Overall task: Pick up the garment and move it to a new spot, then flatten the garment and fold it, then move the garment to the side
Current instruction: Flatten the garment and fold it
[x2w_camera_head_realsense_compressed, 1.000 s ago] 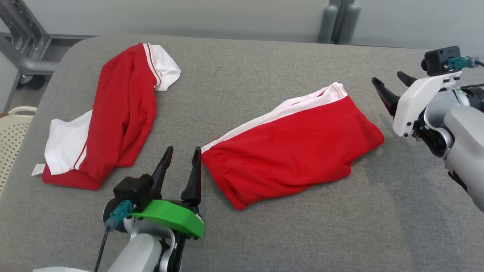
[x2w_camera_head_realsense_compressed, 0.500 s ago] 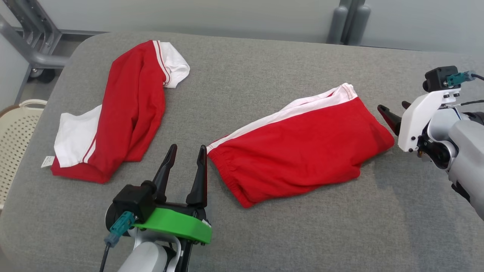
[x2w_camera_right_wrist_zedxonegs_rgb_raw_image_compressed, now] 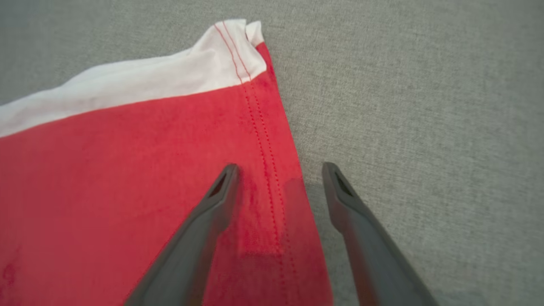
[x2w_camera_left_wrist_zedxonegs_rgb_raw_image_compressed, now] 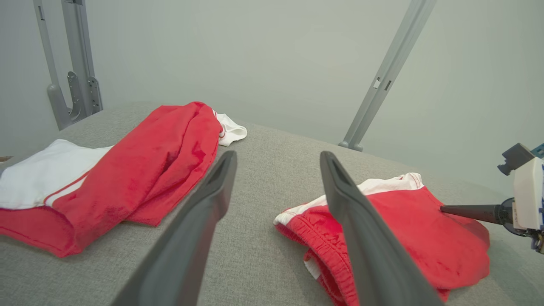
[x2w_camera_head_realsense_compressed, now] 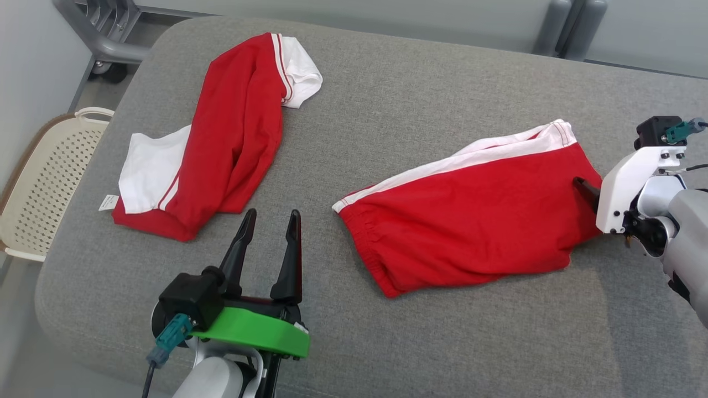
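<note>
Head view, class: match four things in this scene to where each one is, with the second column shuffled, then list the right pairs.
1 red shorts
2 crumpled red-and-white garment
3 cream perforated basket
4 left end effector

a beside the grey table, off its left edge
b table's left half
c open, over the table's near side
d table's right half

Pairs: 1-d, 2-b, 3-a, 4-c

The left gripper (x2w_camera_head_realsense_compressed: 272, 214) has long dark tapered fingers (x2w_camera_head_realsense_compressed: 289, 254), a green bracket (x2w_camera_head_realsense_compressed: 260, 331), black camera block (x2w_camera_head_realsense_compressed: 188, 293) and teal plug (x2w_camera_head_realsense_compressed: 172, 331) with black cable (x2w_camera_head_realsense_compressed: 146, 378); the right gripper (x2w_camera_right_wrist_zedxonegs_rgb_raw_image_compressed: 280, 166) has a white bracket (x2w_camera_head_realsense_compressed: 622, 190) dotted with screws.
</note>
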Robot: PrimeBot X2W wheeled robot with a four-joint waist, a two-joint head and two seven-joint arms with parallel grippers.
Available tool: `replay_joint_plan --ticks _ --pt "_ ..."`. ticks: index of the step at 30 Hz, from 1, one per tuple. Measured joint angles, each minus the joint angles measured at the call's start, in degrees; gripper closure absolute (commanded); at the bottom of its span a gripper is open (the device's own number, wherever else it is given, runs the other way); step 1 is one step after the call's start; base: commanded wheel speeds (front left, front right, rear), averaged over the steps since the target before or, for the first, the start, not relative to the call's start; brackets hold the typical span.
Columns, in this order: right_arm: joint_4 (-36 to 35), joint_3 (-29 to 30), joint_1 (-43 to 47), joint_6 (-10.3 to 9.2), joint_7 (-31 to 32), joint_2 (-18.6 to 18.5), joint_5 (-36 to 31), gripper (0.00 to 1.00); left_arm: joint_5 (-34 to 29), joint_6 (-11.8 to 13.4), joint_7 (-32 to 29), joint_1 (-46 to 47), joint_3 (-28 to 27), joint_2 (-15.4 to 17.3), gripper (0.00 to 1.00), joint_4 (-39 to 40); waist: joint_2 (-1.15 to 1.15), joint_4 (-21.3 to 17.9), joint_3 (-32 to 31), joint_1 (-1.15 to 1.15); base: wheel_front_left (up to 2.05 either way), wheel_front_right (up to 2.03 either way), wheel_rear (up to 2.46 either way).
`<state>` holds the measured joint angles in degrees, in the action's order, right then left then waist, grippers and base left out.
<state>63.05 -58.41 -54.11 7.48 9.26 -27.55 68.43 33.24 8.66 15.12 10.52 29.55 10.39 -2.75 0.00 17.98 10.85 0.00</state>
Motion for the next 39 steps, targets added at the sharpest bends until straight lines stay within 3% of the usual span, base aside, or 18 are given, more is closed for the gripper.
replay_joint_plan --ticks 7,9,10,14,15,16,29,39 --pt "1.56 -0.21 0.67 0.01 1.13 1.52 0.99 0.0 -0.02 0.44 -0.01 -0.36 -0.05 0.65 0.0 0.96 0.0 0.35 0.29 0.0 0.0 0.0 0.0" --pt "1.48 -0.35 0.76 0.01 1.53 1.64 1.16 0.29 -0.05 0.54 -0.2 -0.38 -0.07 0.89 0.0 1.18 0.0 0.21 0.26 0.0 0.0 0.0 0.0" --pt "1.44 -0.46 0.88 0.01 1.6 1.66 1.25 0.51 -0.08 0.68 -0.27 -0.39 -0.07 1.0 0.0 1.31 0.0 0.14 0.25 0.0 0.0 0.0 0.0" --pt "1.16 -0.75 1.21 0.01 1.67 1.81 1.63 0.77 -0.09 0.93 -0.42 -0.42 -0.08 1.26 0.0 1.76 0.0 -0.19 0.33 0.0 0.0 0.0 0.0" --pt "1.08 -0.75 1.31 0.01 1.64 1.93 1.85 0.94 -0.09 0.97 -0.43 -0.43 -0.11 1.36 0.0 1.78 0.0 -0.31 0.34 0.0 0.0 0.0 0.0" --pt "0.97 -0.71 1.41 0.03 1.38 2.11 2.07 1.0 -0.09 1.01 -0.44 -0.46 -0.13 1.43 0.0 1.81 0.0 -0.45 0.36 0.0 0.0 0.0 0.0" --pt "-3.93 2.2 3.7 0.05 -4.91 2.05 6.84 1.0 0.12 1.52 -0.68 -0.79 -0.47 1.94 0.0 2.02 0.0 -4.12 -0.25 0.0 0.0 0.0 0.0" --pt "-10.2 3.58 10.74 0.05 -10.59 -1.42 9.82 1.0 0.34 1.99 -1.01 -1.85 -0.49 2.77 0.0 2.91 0.0 -9.69 -1.69 0.0 0.0 0.0 0.0"
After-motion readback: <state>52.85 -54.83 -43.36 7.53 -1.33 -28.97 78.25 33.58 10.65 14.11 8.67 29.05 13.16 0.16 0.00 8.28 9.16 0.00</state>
